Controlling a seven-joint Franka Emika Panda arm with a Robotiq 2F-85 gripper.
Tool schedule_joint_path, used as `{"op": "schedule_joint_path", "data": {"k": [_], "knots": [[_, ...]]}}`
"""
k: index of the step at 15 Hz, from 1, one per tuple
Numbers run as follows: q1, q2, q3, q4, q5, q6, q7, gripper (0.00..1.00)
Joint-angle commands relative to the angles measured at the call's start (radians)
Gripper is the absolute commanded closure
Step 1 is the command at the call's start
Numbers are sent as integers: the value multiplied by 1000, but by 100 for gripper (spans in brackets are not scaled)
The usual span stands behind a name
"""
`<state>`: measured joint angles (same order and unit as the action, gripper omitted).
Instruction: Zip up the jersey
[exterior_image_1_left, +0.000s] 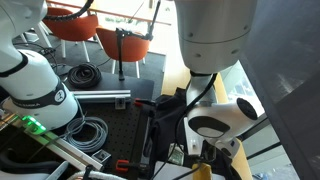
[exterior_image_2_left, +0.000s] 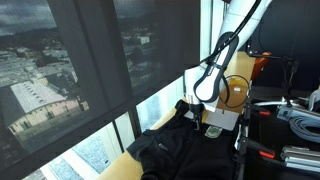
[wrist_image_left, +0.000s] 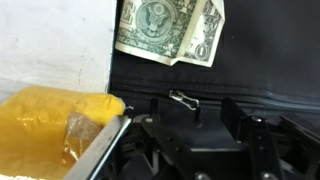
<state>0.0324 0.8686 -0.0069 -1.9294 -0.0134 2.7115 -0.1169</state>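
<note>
The jersey (exterior_image_2_left: 170, 148) looked soft and limp. I judged its small metal tab (wrist_image_left: 183, 98), below the dollar bill (wrist_image_left: 165, 30), the best hold. My pincer (wrist_image_left: 197, 128) hung spread.

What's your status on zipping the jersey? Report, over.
Gripper low over jersey, jaws apart, empty. Zipper pull just ahead, ungrasped. Dollar bill lying on fabric beyond it.

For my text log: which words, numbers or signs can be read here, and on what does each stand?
"1": corner numeral on the dollar bill, wrist view.
The eagle seal on the same bill is a sign only; the small lettering around it is too blurred to read.
In both exterior views: no readable text.
</note>
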Motion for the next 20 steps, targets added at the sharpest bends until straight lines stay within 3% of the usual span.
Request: {"op": "schedule_joint_path", "data": {"k": [1,6,14,20], "knots": [[2,-8,-11,-12,-30,30,19,66],[7,-7,-14,-17,-32,34,21,100],[55,-17,-31,-16,-69,41,43,99],[167,0,-59,4,-133,41,114,99]]}}
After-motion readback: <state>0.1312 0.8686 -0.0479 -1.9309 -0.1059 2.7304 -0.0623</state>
